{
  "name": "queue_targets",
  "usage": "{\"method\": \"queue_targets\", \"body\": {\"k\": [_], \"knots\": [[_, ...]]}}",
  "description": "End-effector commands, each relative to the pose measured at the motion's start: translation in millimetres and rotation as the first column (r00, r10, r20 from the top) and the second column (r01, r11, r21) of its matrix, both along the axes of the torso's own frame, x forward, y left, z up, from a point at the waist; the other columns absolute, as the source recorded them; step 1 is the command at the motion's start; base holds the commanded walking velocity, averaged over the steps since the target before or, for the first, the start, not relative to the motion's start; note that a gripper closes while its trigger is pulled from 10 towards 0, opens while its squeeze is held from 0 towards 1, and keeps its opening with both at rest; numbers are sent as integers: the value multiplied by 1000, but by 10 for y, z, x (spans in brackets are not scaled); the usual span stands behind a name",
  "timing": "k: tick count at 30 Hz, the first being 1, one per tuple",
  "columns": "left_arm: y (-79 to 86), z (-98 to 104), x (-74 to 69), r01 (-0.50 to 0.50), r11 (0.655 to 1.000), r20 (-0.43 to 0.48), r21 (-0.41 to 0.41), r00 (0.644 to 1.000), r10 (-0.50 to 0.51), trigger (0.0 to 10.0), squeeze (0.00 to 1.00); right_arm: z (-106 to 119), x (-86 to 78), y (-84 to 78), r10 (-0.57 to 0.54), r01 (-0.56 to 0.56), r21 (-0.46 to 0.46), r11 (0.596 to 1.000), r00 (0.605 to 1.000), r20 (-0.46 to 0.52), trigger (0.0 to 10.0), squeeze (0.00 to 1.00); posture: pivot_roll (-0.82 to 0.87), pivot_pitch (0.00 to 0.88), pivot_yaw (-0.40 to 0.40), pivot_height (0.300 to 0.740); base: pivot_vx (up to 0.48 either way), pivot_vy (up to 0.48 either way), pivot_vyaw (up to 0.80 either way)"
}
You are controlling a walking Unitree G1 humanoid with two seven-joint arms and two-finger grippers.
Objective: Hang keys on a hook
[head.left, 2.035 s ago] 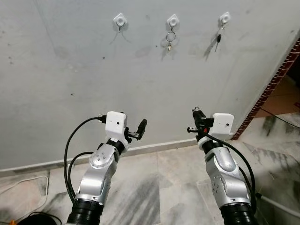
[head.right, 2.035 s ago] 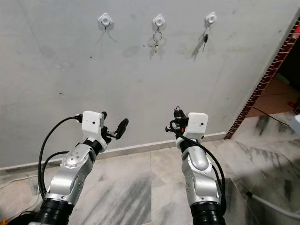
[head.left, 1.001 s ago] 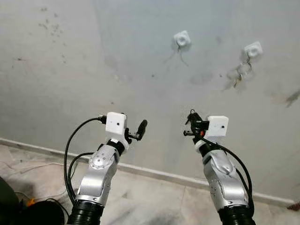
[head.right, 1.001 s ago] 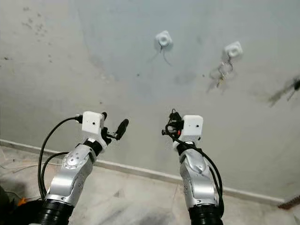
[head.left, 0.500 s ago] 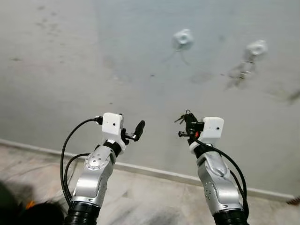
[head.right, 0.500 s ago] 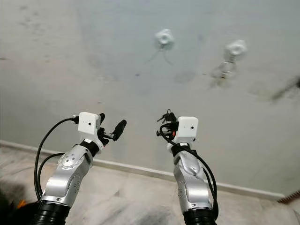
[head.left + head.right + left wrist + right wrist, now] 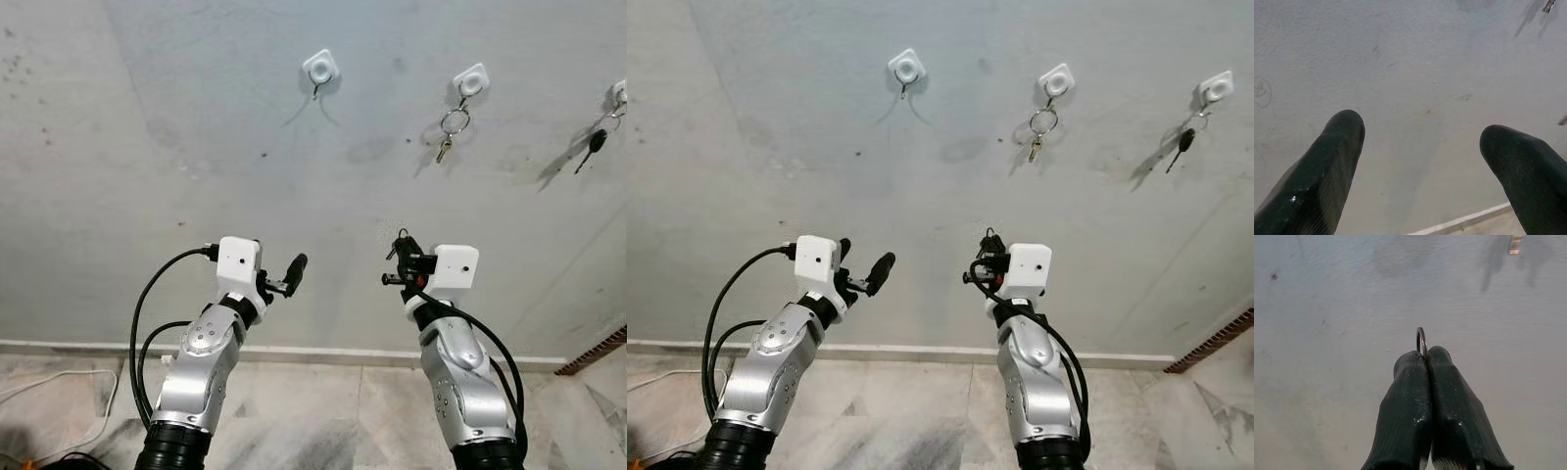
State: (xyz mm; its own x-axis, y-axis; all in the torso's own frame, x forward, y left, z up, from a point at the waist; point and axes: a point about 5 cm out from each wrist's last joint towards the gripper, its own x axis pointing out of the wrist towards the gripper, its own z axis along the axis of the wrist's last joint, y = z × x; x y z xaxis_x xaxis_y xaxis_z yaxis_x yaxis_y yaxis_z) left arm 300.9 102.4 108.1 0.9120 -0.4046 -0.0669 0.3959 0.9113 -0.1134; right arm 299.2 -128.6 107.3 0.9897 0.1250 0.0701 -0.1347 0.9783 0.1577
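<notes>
Wall: I face a grey plaster wall (image 7: 147,147) with three white hooks in a row high up.
Left hook: the bare hook (image 7: 320,68) sits above and between my two arms, nothing hanging from it.
Middle hook: this hook (image 7: 471,80) carries a metal ring with a small key (image 7: 446,145) dangling below it, up and to the right of my right arm.
Right hook: the far hook (image 7: 1215,89) holds a dark-headed key (image 7: 1181,145) that hangs slanted against the wall.
Right gripper: I have the right gripper (image 7: 1424,357) raised in front of the wall, well below the hooks, its two black fingers pressed tight together.
Keys: the key ring (image 7: 1421,340) is pinched between those fingertips; in the right wrist view a thin metal loop stands up just past the tips. From the head I see a small dark cluster at the same fingertips, too small to tell apart.
Left gripper: the left gripper (image 7: 1422,142) is up at about the same height, fingers spread wide with only bare wall between them.
Floor: marbled tiles (image 7: 323,421) meet the wall at a pale skirting strip below both arms.
</notes>
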Motion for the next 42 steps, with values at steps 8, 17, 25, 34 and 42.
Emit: {"method": "queue_targets", "body": {"k": [8,17,25,34,42], "knots": [[15,8,-37,7,1000,2,-4,1000,-7,10000,0,46,4,41,17,-17,-10,1000,1000,10,10000,0,190,0,-45,740,135,0,0],[8,8,-43,22,1000,1,0,1000,-22,10000,0,38,-10,47,12,-12,-12,1000,1000,8,10000,0,184,0,-39,740,312,0,0],[-8,0,-53,23,1000,-4,0,1000,-23,10000,0,39,-5,34,12,-12,-17,1000,1000,8,10000,0,185,0,-39,740,305,0,0],[53,-4,-78,7,1000,11,28,1000,-7,10000,0,22,-25,30,10,-10,-17,1000,1000,5,10000,0,186,0,-37,740,0,0,0],[337,11,-230,-108,980,93,164,991,94,10000,0,-20,-110,13,30,-30,-9,1000,1000,-10,10000,0,207,0,-51,740,0,0,0]]}}
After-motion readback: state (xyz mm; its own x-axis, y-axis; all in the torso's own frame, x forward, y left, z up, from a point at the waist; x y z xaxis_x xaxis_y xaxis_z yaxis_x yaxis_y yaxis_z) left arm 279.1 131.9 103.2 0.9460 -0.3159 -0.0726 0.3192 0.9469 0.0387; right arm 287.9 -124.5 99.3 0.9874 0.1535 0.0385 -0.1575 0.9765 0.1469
